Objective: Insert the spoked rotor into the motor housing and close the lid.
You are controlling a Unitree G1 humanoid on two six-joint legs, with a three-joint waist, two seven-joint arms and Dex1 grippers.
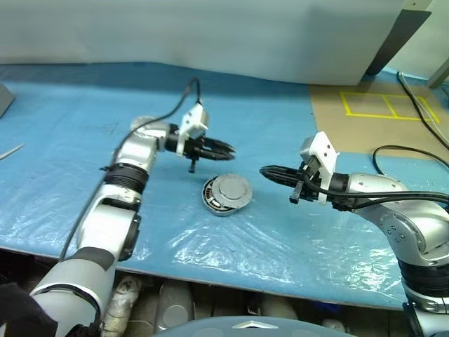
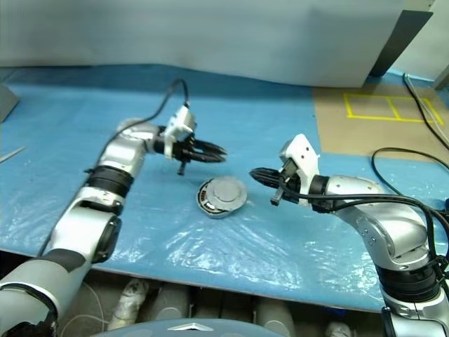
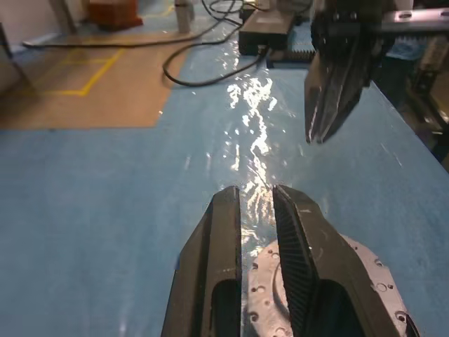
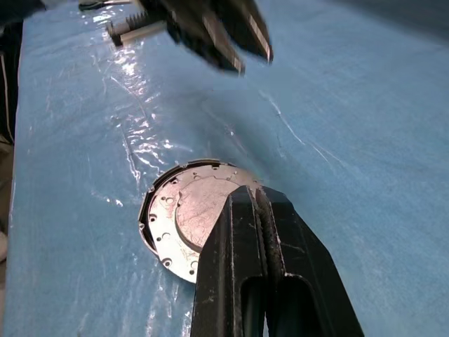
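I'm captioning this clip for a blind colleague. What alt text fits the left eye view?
A round grey lid sits slightly off-centre on a copper-wound motor housing on a blue plastic-covered table. Two robot arms hover on either side above it, the left tool slightly open and the right tool shut, both empty, pointing toward each other.

The lid [image 1: 232, 190] lies on the motor housing [image 1: 214, 201], shifted a little to the right so the housing's left edge shows; the pair sits mid-table [image 1: 63, 140]. The left gripper [image 1: 223, 149] hangs above and just behind them. The right gripper [image 1: 270, 173] hangs to their right, its jaws pointing left toward the left gripper.
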